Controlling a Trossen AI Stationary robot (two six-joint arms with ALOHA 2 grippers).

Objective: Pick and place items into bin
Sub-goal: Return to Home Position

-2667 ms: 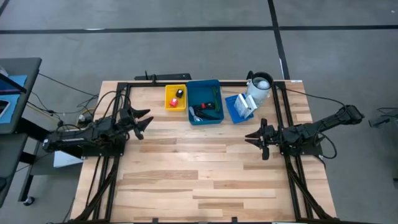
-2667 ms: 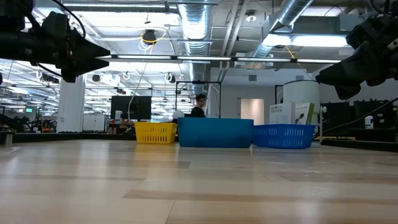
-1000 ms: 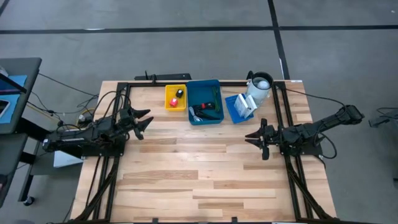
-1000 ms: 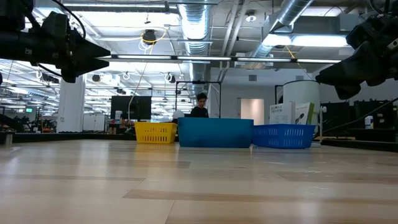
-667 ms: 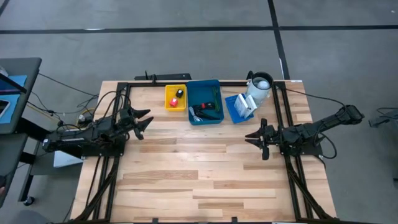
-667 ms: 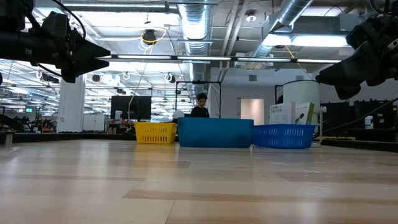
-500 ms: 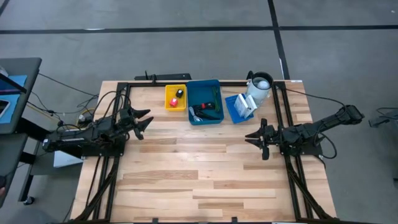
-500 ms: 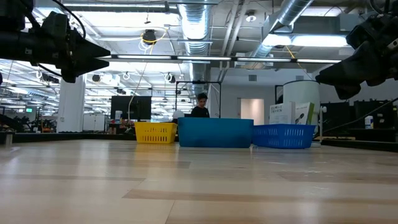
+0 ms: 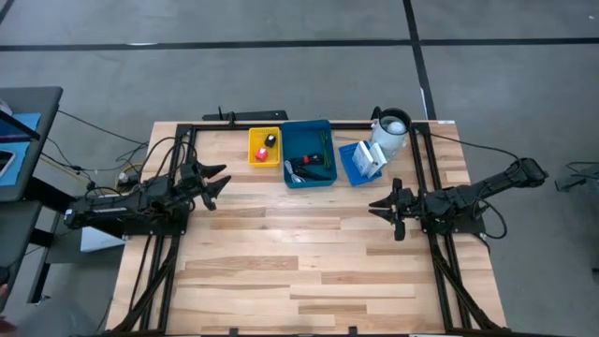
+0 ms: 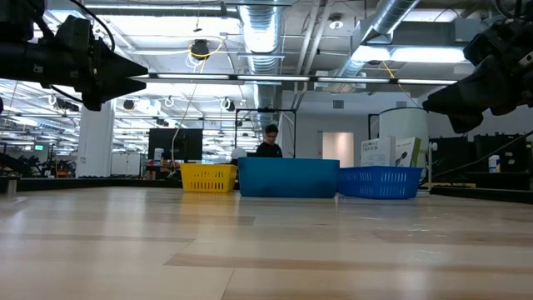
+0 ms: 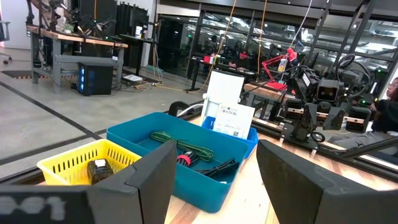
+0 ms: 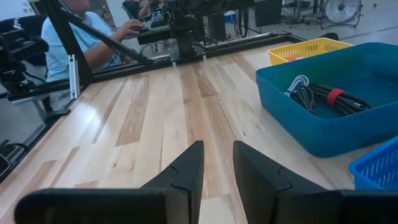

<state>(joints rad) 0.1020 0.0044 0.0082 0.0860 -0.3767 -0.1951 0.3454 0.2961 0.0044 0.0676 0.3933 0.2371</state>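
Since nothing on the counter [image 9: 299,262] is displaced against the views of the preceding seconds, the only change to be noted is a slight shift of the person [image 10: 268,143] seen beyond the bins in the low view. Both arms are found exactly where they were.

At the counter's left edge, the left pincer [image 9: 219,185] is held above the wood with its fingers spread wide and nothing between them. It is pointed toward the far row of containers and is well apart from them.

In that row, the yellow bin [image 9: 251,150] is seen to hold a small black piece and a red one. Just beside it, the blue bin [image 9: 309,183] is occupied by the bundled cables [image 9: 314,161], green and black, one tied with a red band. Next, two white card packages [image 9: 372,157] are stood upright in the small blue basket [image 9: 351,168], and a white cup [image 9: 393,126] is placed beside it at the far corner.

At the right edge, the right pincer [image 9: 386,208] is kept raised, its fingers parted by only a narrow gap and nothing pinched.

No item is left lying on the bare wood. From this, the sorting is judged complete, and the unchanged arms are taken as already parked at rest.
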